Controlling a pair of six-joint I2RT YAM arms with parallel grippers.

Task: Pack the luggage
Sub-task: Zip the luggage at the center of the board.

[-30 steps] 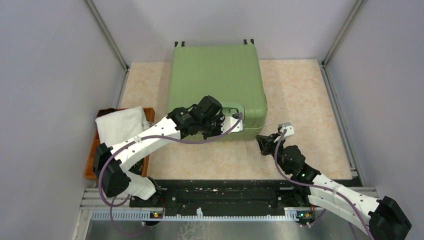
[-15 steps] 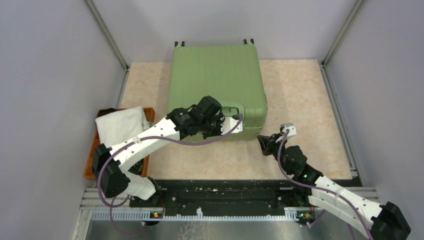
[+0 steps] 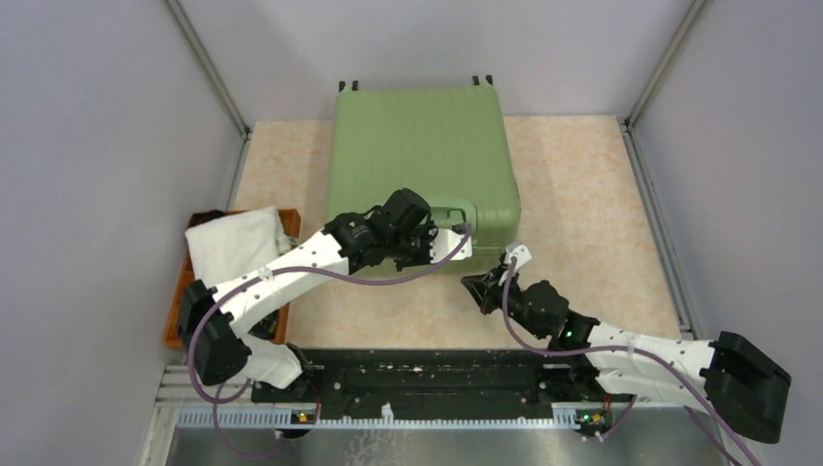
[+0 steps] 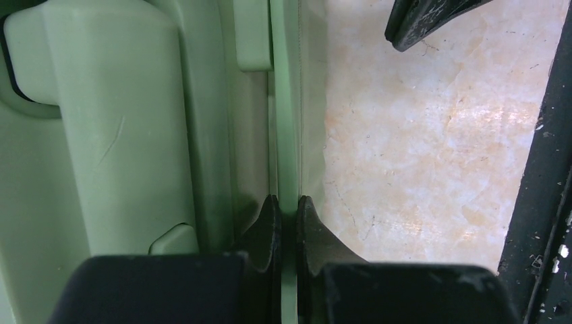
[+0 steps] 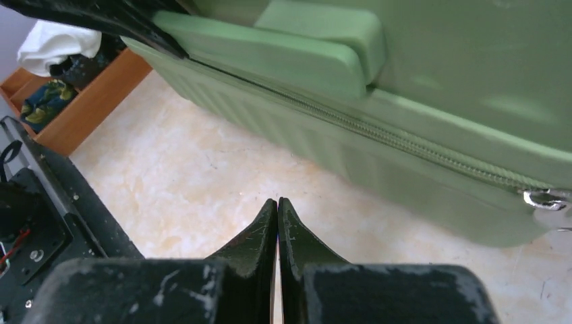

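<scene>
No readable text or labels anywhere.

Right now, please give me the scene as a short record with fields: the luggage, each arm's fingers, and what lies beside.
luggage: closed, flat on the table; zipper still open along the front
left gripper: fingers pinch a thin edge of the luggage beside its handle
right gripper: fingers shut, holding nothing, low over the table, apart from the luggage
tray: orange, at the table's left edge, holds a white cloth
</scene>
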